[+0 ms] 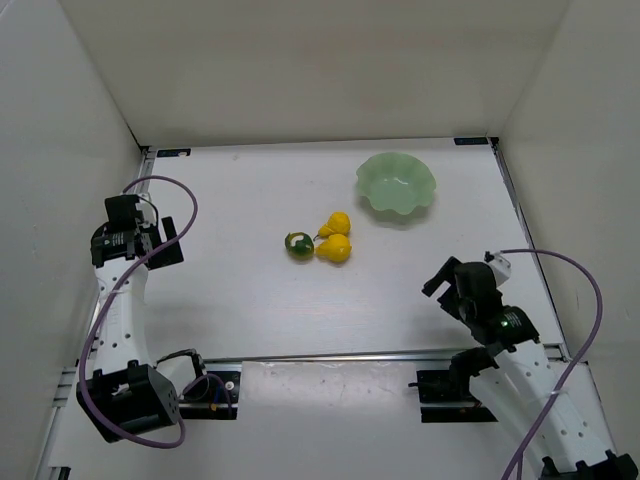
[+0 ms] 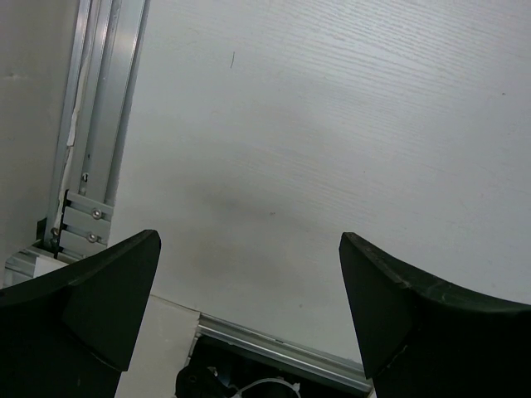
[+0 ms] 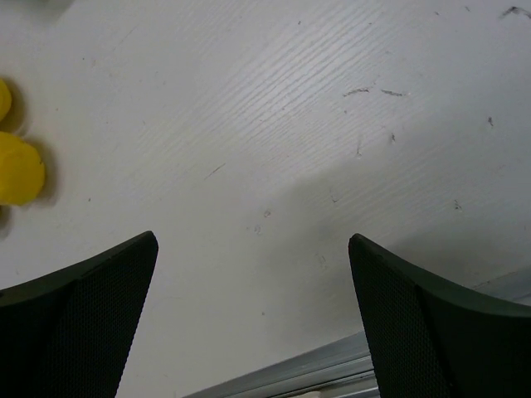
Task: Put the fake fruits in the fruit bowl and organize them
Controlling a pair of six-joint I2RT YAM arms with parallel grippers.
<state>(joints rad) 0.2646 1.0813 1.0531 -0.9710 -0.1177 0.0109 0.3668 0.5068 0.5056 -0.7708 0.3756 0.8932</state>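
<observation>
Closest in, the left tool (image 2: pixel 249 240) hangs with its jaws spread wide over bare white surface (image 2: pixel 332 124), gripping nothing. In the top view it sits at 9 o'clock of the fruits, well apart from them. Near mid-surface the three fruits cluster. The green fruit (image 1: pixel 298 244) is leftmost, just beside the lower yellow pear (image 1: pixel 334 249), and the upper yellow pear (image 1: pixel 337 222) is at that pear's 12 o'clock. All three lie outside the fruit bowl (image 1: pixel 372 195), which stands at 1 o'clock of the cluster, apart from it. At 4 o'clock the right tool (image 1: pixel 438 278) gapes wide too, gripping nothing, with both pears at the left edge of its wrist view.
</observation>
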